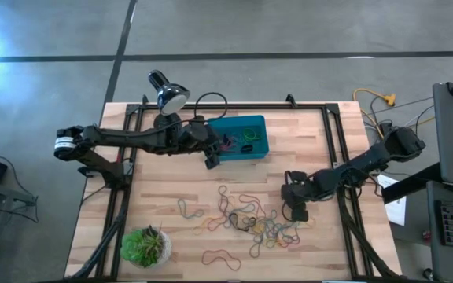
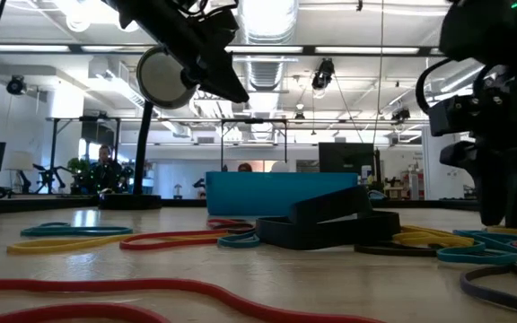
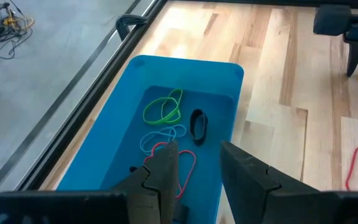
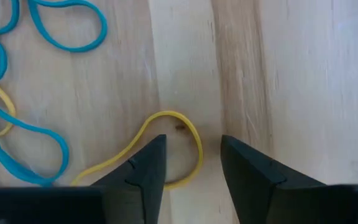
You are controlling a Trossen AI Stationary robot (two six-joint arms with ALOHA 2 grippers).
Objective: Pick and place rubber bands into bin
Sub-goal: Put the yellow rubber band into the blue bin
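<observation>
Bin (image 1: 252, 149) at table's far edge held approx. 4 rubber bands (image 1: 250, 222), most lay loose mid-table; left gripper (image 3: 194, 171) over bin, parted, empty; right gripper (image 4: 191, 165) parted, empty, straddling yellow band (image 4: 166, 149).

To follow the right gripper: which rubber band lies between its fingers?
The yellow band, curving between the open right gripper; the blue bands lie off to one side.
</observation>
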